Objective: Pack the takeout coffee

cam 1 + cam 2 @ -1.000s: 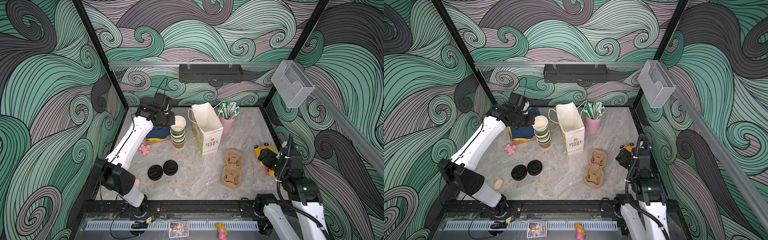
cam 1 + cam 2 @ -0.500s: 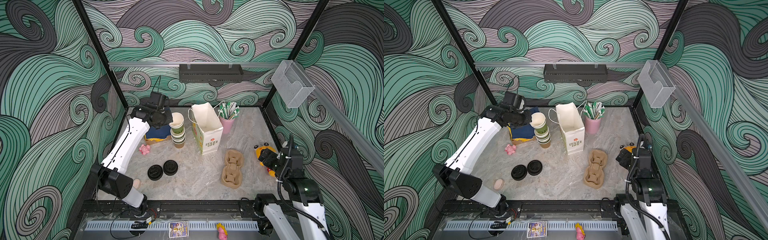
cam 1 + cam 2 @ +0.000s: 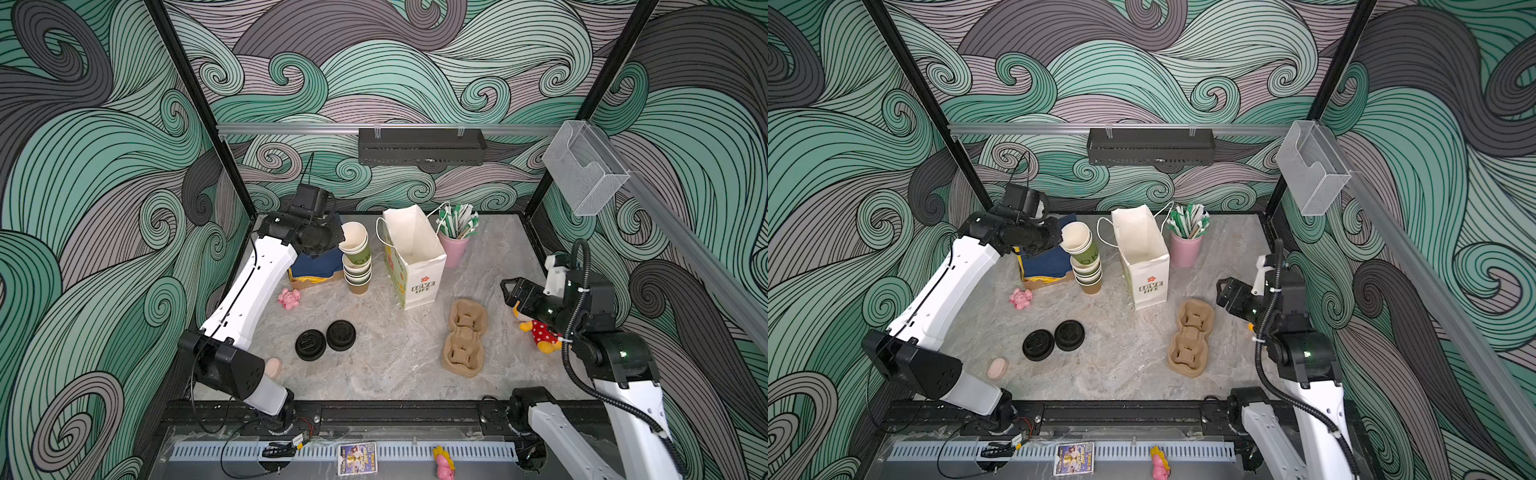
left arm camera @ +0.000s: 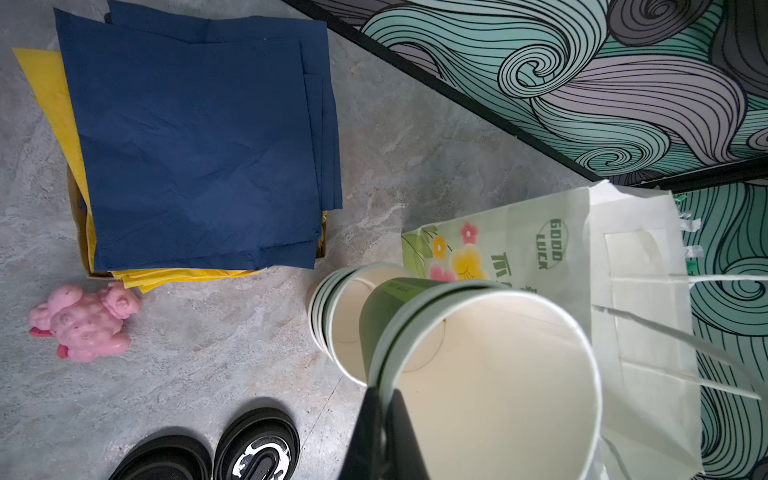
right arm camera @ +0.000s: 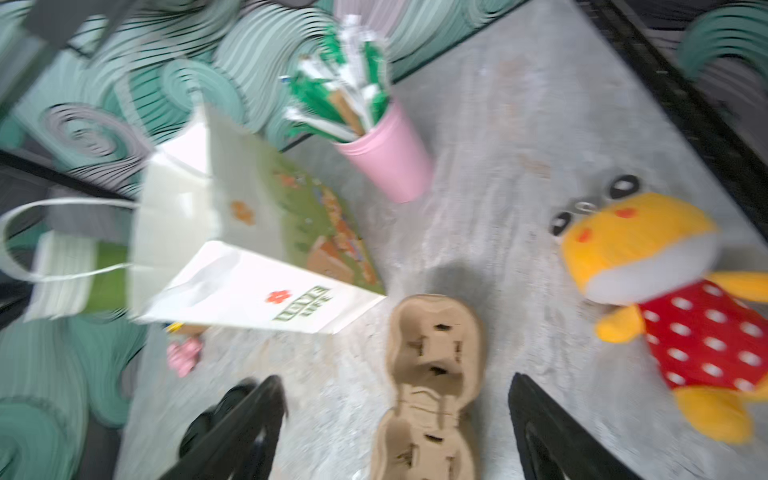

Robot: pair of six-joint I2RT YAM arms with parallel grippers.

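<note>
My left gripper (image 4: 384, 399) is shut on the rim of an olive-green paper cup (image 4: 498, 374) with a white inside, one finger inside the rim and one outside. A second cup seems nested around it. The cup (image 3: 355, 245) (image 3: 1077, 245) hangs tilted just above the stack of like cups (image 3: 357, 276) (image 4: 345, 332). Two black lids (image 3: 310, 345) (image 3: 340, 334) lie on the table nearer the front. My right gripper (image 5: 399, 386) (image 3: 505, 291) is open and empty, hovering by the brown cup carrier (image 5: 432, 353) (image 3: 465, 336).
A white paper bag (image 3: 411, 257) stands open between the cup stack and a pink cup of straws (image 3: 455, 249). Blue and yellow napkins (image 4: 199, 145) lie in a box to the left of the stack. A pink toy (image 3: 289, 298) and a yellow plush (image 5: 644, 257) lie on the table.
My left gripper has lifted the top cup off the stack and tipped it. My right gripper has shifted a little toward the carrier, and its view is blurred.
</note>
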